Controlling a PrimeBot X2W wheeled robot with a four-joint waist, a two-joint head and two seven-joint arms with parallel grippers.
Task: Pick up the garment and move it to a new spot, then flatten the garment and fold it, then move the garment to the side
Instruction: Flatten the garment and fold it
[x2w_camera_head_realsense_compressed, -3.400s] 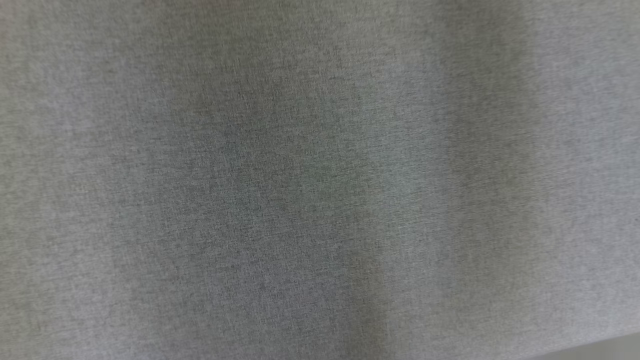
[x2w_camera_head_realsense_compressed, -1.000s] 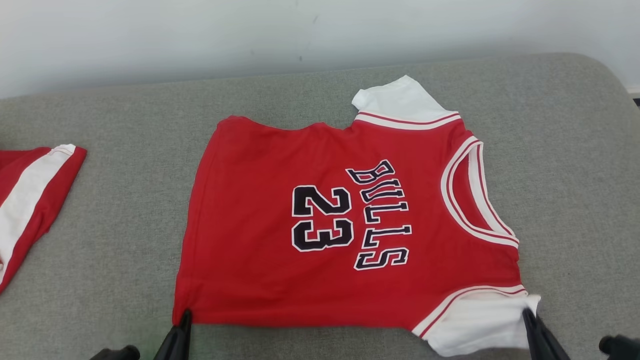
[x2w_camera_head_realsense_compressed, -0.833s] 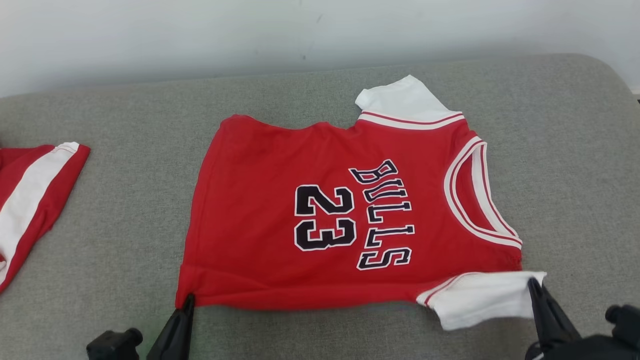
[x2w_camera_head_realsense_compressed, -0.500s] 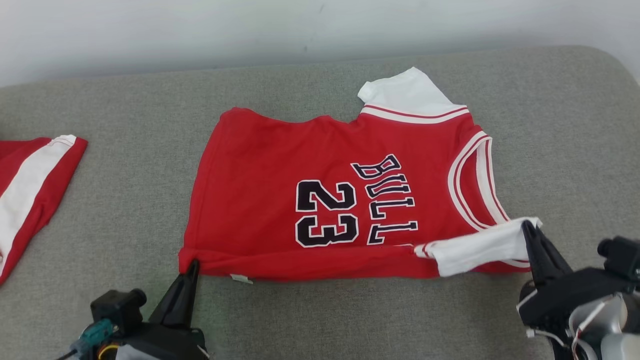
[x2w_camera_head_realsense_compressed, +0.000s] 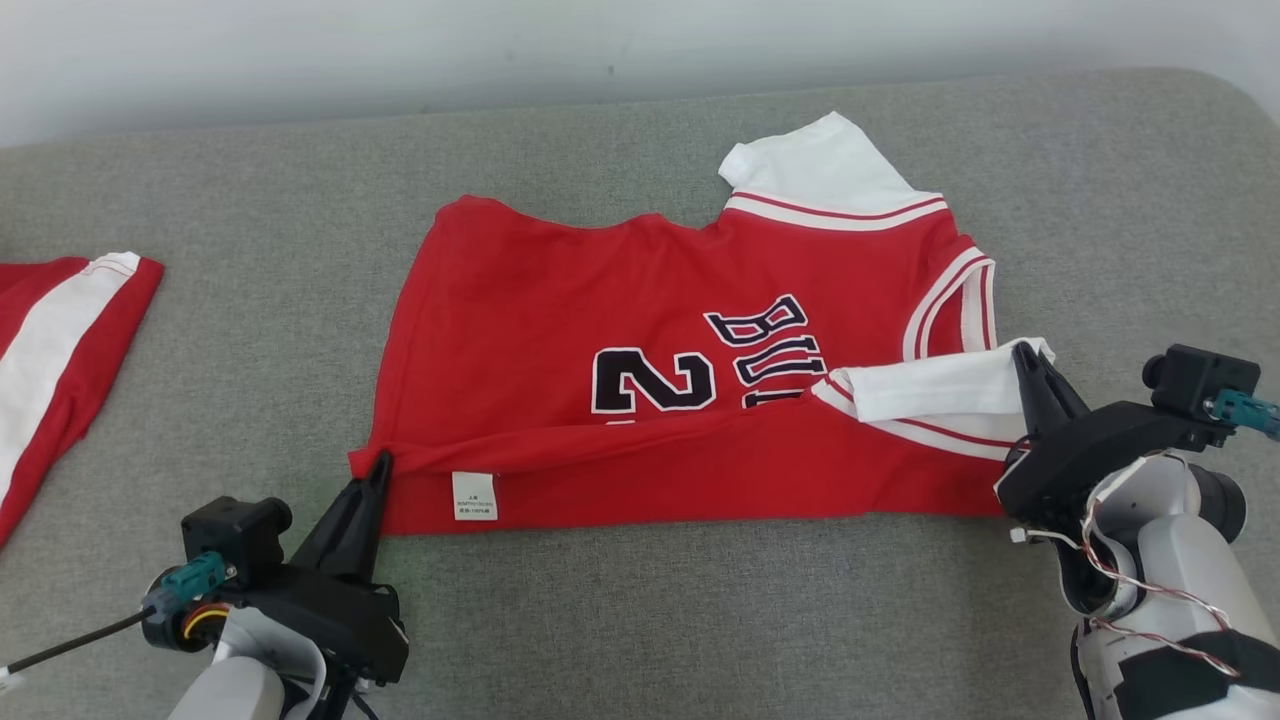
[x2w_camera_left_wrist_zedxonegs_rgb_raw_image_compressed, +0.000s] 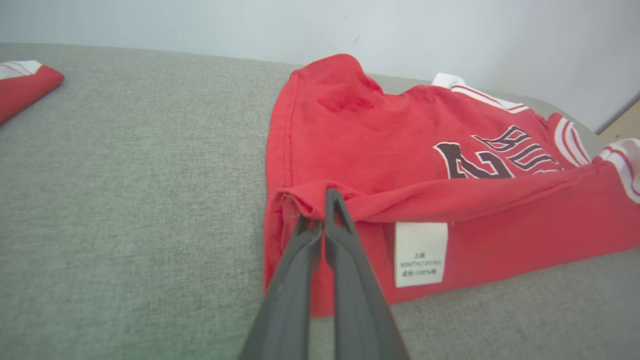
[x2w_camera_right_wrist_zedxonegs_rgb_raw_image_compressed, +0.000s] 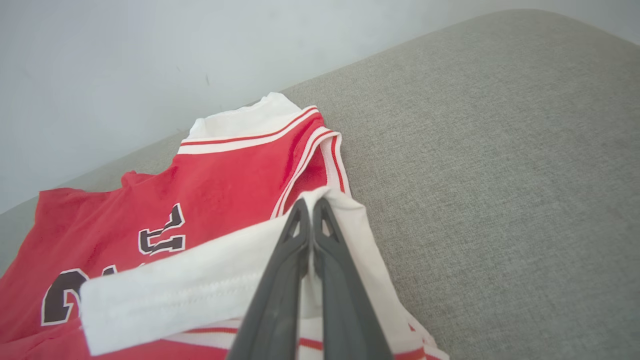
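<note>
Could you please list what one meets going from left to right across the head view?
A red-and-white garment → left gripper → care label on the jersey → black numeral 2 → right gripper.

The left gripper (x2w_camera_head_realsense_compressed: 378, 468) has two long, dark grey fingers (x2w_camera_left_wrist_zedxonegs_rgb_raw_image_compressed: 348, 260) tapering to slotted tips. Behind them sits a black housing (x2w_camera_head_realsense_compressed: 340, 610), and left of it a small black camera block (x2w_camera_head_realsense_compressed: 235, 525) with a teal connector (x2w_camera_head_realsense_compressed: 188, 583) and a thin black cable (x2w_camera_head_realsense_compressed: 70, 645). The right gripper (x2w_camera_head_realsense_compressed: 1026, 350) matches, with red-and-white wires (x2w_camera_head_realsense_compressed: 1110, 578) looping over the pale grey forearm (x2w_camera_head_realsense_compressed: 1185, 560) behind it.
</note>
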